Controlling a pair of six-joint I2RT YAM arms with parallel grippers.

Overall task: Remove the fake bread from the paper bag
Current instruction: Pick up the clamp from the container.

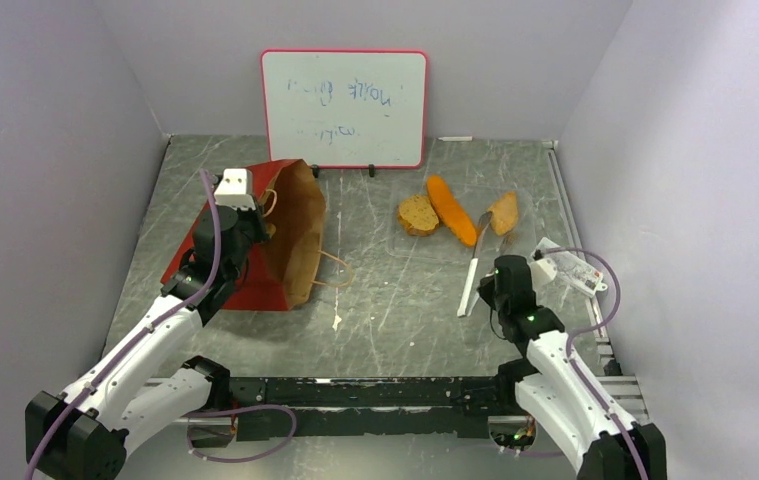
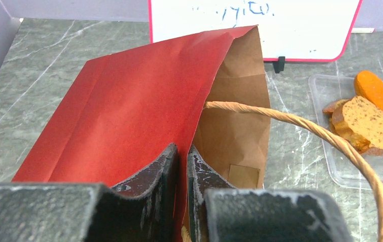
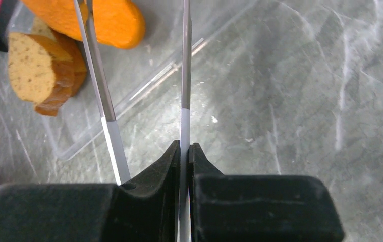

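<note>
Over on the counter's (image 1: 385, 300) left side from above, the bag (image 1: 295, 225) lies on its side, mouth facing right, contents hidden. The bread (image 1: 452, 210) sits in a clear tray (image 1: 475, 197) well to its right: slice, long loaf, a roll.

Left wrist now: left jaws closed, pinching the bag's red wall at the mouth. The brown lining shows, its depths are cut off, and a handle (image 2: 330, 138) loops across.

Right wrist: right jaws clamped on one arm of the tongs (image 3: 184, 75), bread up-left beyond them, partly cropped.
</note>
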